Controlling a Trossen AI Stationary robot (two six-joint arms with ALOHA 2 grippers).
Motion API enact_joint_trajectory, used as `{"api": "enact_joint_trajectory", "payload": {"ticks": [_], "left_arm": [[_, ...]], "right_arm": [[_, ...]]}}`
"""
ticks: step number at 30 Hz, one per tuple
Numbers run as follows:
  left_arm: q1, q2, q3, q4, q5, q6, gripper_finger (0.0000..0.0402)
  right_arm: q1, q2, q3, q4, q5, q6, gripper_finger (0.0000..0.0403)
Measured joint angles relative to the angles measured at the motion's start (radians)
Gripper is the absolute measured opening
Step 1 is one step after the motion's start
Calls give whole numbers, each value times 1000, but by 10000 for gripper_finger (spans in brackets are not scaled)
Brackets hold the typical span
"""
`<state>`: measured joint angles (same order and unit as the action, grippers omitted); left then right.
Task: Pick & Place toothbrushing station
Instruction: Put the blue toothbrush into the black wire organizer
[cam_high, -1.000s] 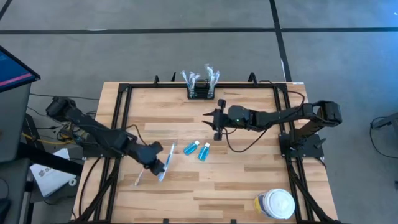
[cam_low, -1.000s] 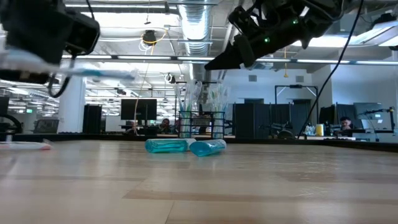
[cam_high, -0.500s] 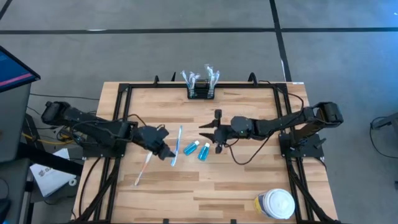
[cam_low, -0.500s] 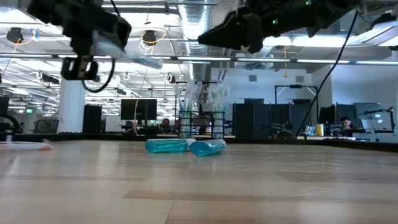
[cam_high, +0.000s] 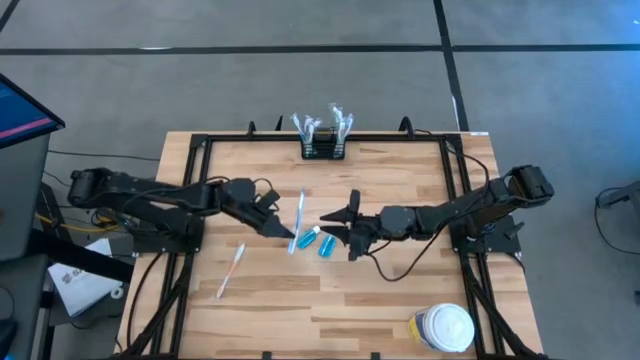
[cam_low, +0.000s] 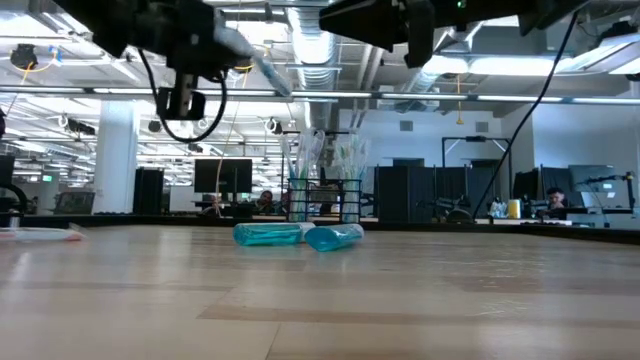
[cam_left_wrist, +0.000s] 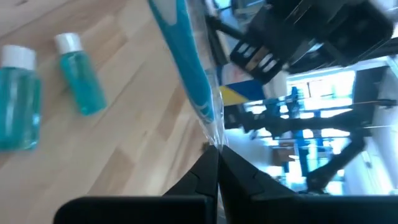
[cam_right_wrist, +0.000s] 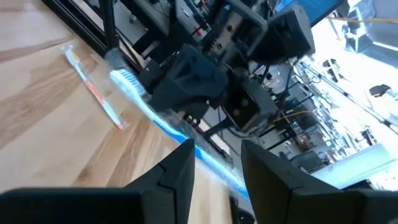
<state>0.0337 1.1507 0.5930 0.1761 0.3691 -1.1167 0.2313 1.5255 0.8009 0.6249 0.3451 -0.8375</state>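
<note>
Gripping a wrapped toothbrush (cam_high: 298, 222), the left tool (cam_high: 283, 228) sits mid-bench; the caddy (cam_high: 323, 150) lies beyond at the far edge, while the right tool (cam_high: 335, 234) hangs open.

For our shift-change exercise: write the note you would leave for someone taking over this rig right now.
Left hand: shut on a blue toothbrush, held up over mid-table.
Right hand: open, empty, facing the left hand, high above the two blue bottles.
Black holder: at the table's far edge, wrapped items already standing in it.
Red toothbrush: lying on the table near the left side.
White jar: near right corner.
Done: blue toothbrush picked up.
Left: probably get it into the holder, then the red toothbrush and bottles.
</note>
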Motion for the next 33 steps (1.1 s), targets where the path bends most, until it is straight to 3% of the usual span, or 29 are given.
{"api": "enact_joint_trajectory", "payload": {"ticks": [18,25,33], "left_arm": [[52,209,0,428,138,-145,0],[52,221,0,458,143,-152,0],[52,222,-2,446,161,-152,0]], "right_arm": [[48,10,0,-2,27,-60,120],[59,80,10,3,57,-64,120],[69,199,124,9,148,-142,120]]}}
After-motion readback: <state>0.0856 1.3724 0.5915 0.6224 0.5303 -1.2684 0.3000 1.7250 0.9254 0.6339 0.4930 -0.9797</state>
